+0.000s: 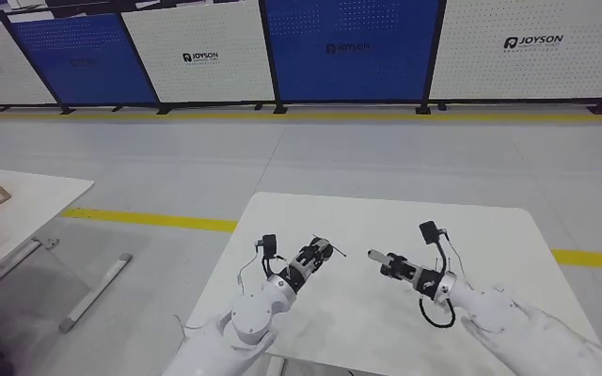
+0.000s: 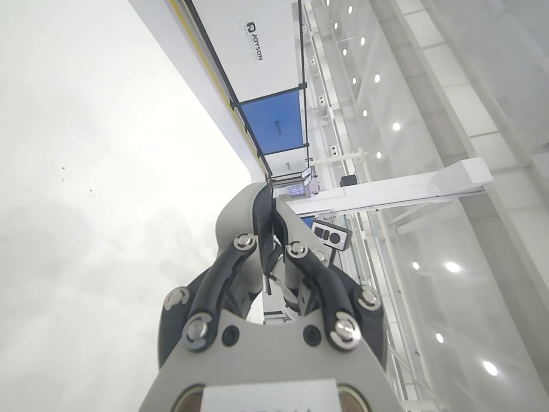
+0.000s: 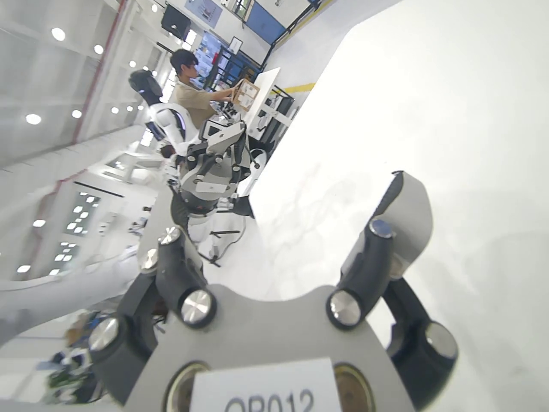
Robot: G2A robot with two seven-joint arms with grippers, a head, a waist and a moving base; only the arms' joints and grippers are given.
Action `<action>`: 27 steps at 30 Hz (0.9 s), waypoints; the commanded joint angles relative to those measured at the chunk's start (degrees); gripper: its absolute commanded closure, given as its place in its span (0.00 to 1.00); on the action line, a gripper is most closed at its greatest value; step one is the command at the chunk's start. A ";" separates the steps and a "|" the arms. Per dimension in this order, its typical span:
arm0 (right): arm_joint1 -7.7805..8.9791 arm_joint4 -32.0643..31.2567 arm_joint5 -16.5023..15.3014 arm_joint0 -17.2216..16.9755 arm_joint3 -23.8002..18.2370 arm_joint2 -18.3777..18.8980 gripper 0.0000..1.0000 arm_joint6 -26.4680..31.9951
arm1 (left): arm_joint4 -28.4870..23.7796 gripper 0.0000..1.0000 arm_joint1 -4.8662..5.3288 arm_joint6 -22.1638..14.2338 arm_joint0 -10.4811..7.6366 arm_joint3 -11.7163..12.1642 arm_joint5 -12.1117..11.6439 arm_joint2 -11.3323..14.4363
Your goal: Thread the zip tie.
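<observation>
Table [image 1: 376, 216] set directly ahead; both arms held above its near half. Left gripper [image 1: 324, 246] placed left of centre, right gripper [image 1: 378, 258] right of centre, tips turned toward each other and kept apart. Zip tie [image 1: 337, 252] gripped at the left gripper's tip, projecting into the gap between them. Second table [image 1: 38, 193] noted well off to the left. Row of panels [image 1: 348, 47] stood farthest behind.

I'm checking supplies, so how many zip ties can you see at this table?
1: a thin dark zip tie sticks out from the tip of the left gripper, above the white table. Others may be hidden.
</observation>
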 commanded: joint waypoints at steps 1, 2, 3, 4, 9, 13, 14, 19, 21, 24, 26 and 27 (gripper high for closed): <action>-0.35 3.34 0.00 -0.49 1.03 1.17 0.00 3.43 | -0.28 1.00 -0.07 -0.31 0.05 -0.08 0.51 0.18; -0.35 3.34 0.00 -0.49 1.03 1.17 0.00 3.43 | -0.28 1.00 -0.07 -0.31 0.05 -0.08 0.51 0.18; -0.35 3.34 0.00 -0.49 1.03 1.17 0.00 3.43 | -0.28 1.00 -0.07 -0.31 0.05 -0.08 0.51 0.18; -0.35 3.34 0.00 -0.49 1.03 1.17 0.00 3.43 | -0.28 1.00 -0.07 -0.31 0.05 -0.08 0.51 0.18; -0.35 3.34 0.00 -0.49 1.03 1.17 0.00 3.43 | -0.28 1.00 -0.07 -0.31 0.05 -0.08 0.51 0.18; -0.37 3.36 0.09 -0.64 0.98 1.18 0.00 3.35 | -0.46 1.00 -0.22 -0.03 0.10 0.00 0.97 0.45; -0.48 3.71 0.26 -1.09 0.80 1.38 0.00 3.35 | -0.47 1.00 -0.34 0.30 0.02 -0.09 1.20 0.69; -2.58 9.06 0.06 -1.42 2.94 1.47 0.00 7.74 | -3.10 1.00 -1.34 4.07 -0.55 -0.35 2.91 1.91; -3.83 9.29 0.07 -0.89 3.90 0.65 0.00 8.95 | -3.98 1.00 -1.72 5.24 -0.94 0.34 3.63 2.45; -4.25 9.52 0.20 -0.68 4.51 0.47 0.00 9.06 | -4.86 1.00 -2.05 5.62 -1.38 1.19 4.19 2.83; -4.25 9.52 0.20 -0.68 4.51 0.47 0.00 9.06 | -4.86 1.00 -2.05 5.62 -1.38 1.19 4.19 2.83; -4.25 9.52 0.20 -0.68 4.51 0.47 0.00 9.06 | -4.86 1.00 -2.05 5.62 -1.38 1.19 4.19 2.83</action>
